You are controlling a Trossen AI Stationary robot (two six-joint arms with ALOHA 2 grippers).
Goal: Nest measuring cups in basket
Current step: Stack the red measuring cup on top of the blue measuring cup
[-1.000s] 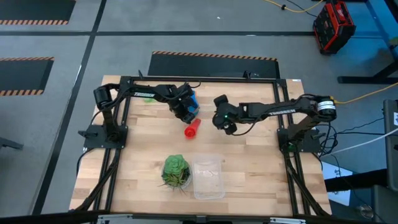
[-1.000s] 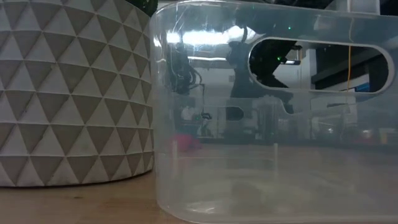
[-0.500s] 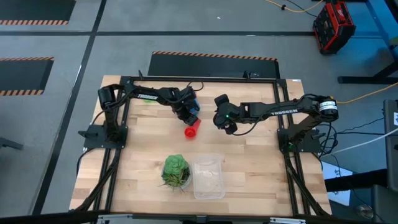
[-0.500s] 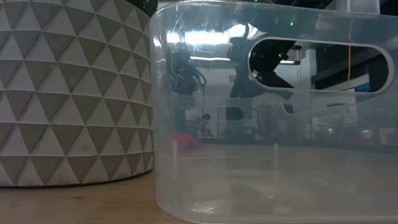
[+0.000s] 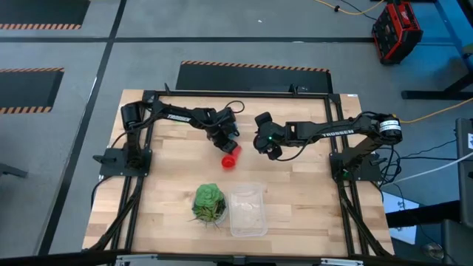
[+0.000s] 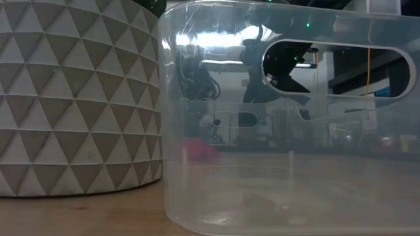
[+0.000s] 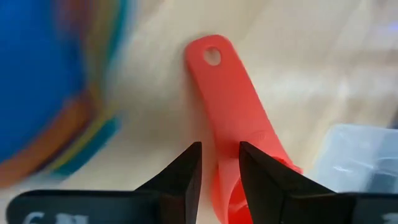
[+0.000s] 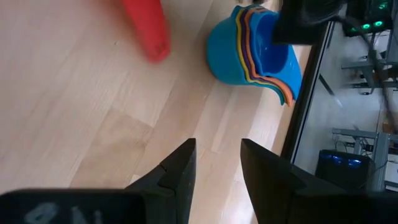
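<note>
A red measuring cup (image 5: 230, 157) stands upright on the table, its handle (image 7: 230, 106) sticking out from the rim. My left gripper (image 5: 227, 145) is over it, open, with its fingertips (image 7: 221, 165) on either side of the handle close to the bowl. The other cups sit nested in a blue-outside stack (image 8: 249, 46), standing upright toward the far edge; in the high view the left arm hides it. My right gripper (image 5: 260, 142) waits open to the right of the red cup. The clear basket (image 5: 238, 222) stands near the near edge. My left gripper comes at the red cup's handle (image 7: 239, 152) from above, fingers across it, one on each side near the bowl. Whether the fingers touch it I cannot tell. The cup stands on the table.
A green leafy ball (image 5: 209, 202) in a white patterned pot (image 6: 79, 98) stands just left of the basket (image 6: 295, 131). Bare wood lies between the cups and the basket. Black frame rails run along the table's edges.
My left gripper has moved from beside the blue stack toward the near edge and slightly right, coming over the red cup's handle. The stack, seen beside the gripper before, is now hidden under the arm in the high view.
</note>
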